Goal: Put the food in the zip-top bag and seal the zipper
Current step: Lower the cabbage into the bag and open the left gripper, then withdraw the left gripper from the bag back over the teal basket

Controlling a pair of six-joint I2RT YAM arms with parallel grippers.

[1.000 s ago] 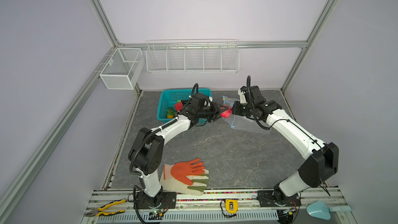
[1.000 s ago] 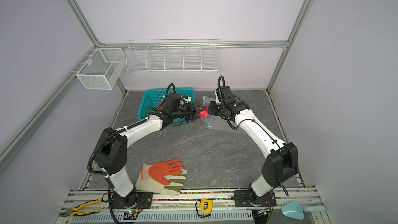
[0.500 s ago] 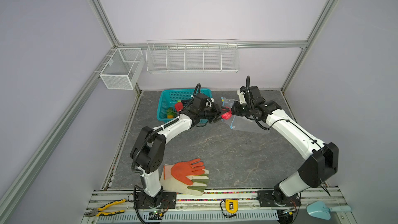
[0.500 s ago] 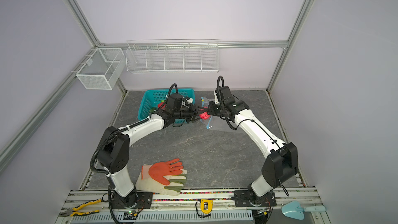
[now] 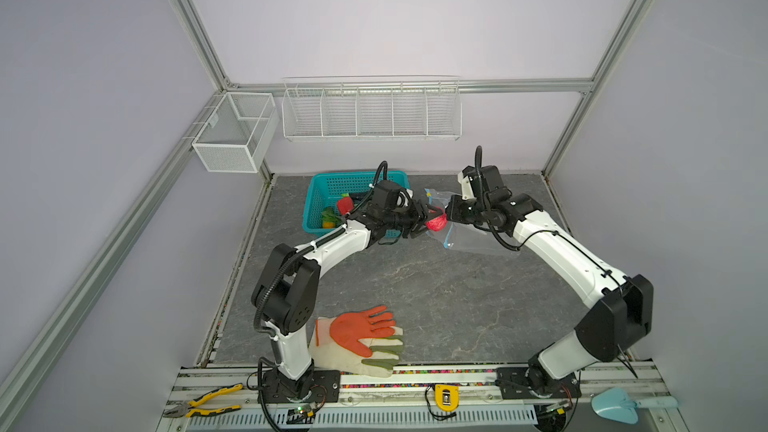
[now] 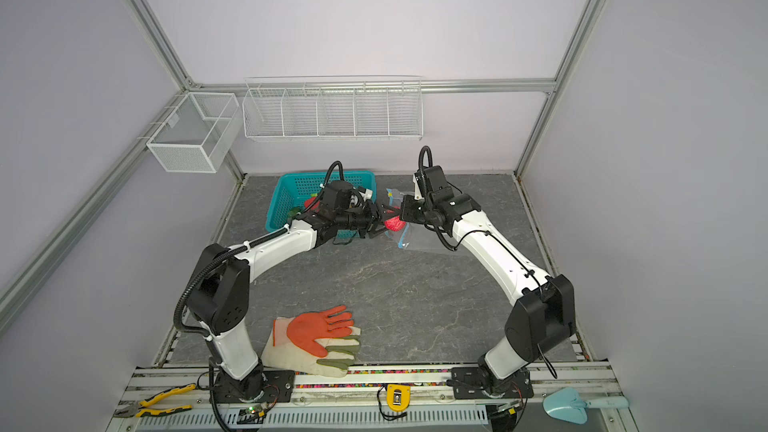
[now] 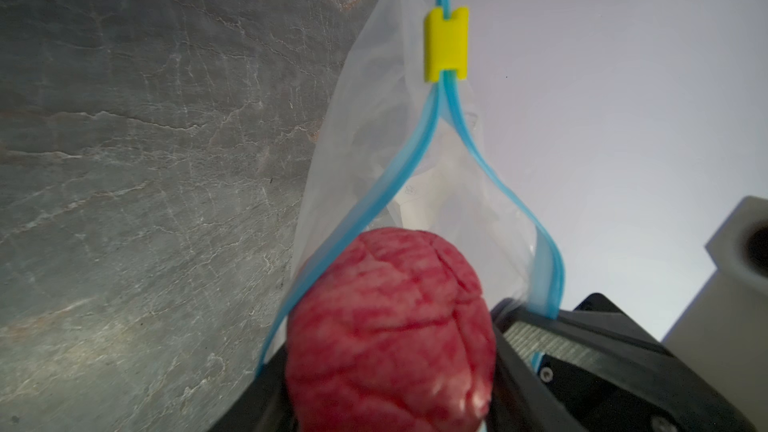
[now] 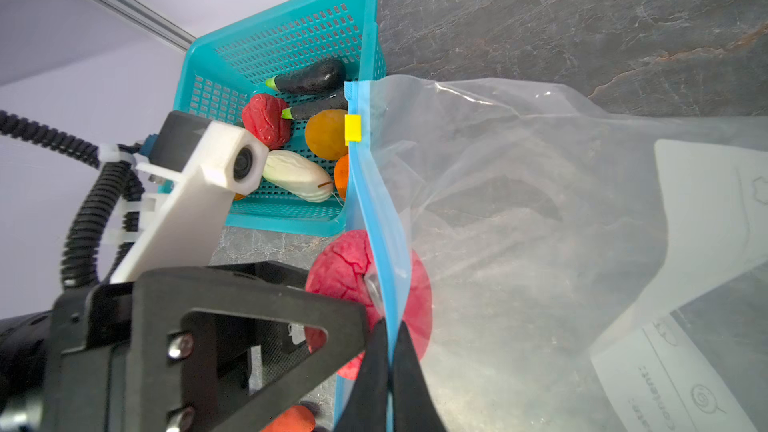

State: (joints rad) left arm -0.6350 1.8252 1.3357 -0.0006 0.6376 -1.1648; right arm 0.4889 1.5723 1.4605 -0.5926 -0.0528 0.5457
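Note:
My left gripper (image 5: 428, 223) (image 6: 384, 223) (image 7: 390, 367) holds a wrinkled red food piece (image 7: 390, 326) (image 8: 345, 268) halfway through the mouth of the zip-top bag (image 5: 478, 238) (image 8: 540, 222), with fingers (image 7: 519, 367) against both of its sides. My right gripper (image 5: 451, 214) (image 8: 388, 326) is shut on one lip of the light blue zipper (image 7: 409, 160) (image 8: 365, 184) and holds the mouth up and apart. The yellow slider (image 7: 446, 43) (image 8: 352, 128) sits at the far end. More food lies in the teal basket (image 5: 324, 189) (image 8: 291, 35): dark (image 8: 311, 76), red (image 8: 266, 120), orange (image 8: 326, 135) and white (image 8: 297, 176).
Orange-and-white gloves (image 5: 361, 338) lie near the front edge by the left arm's base. Pliers (image 5: 203, 405), a yellow tape measure (image 5: 445, 396) and a blue scoop (image 5: 619, 405) lie on the front rail. A wire rack (image 5: 370, 110) and a mesh box (image 5: 232, 135) hang on the walls.
My left gripper has edged the red piece to the right, into the bag's mouth. The right gripper still holds the zipper lip and has hardly moved.

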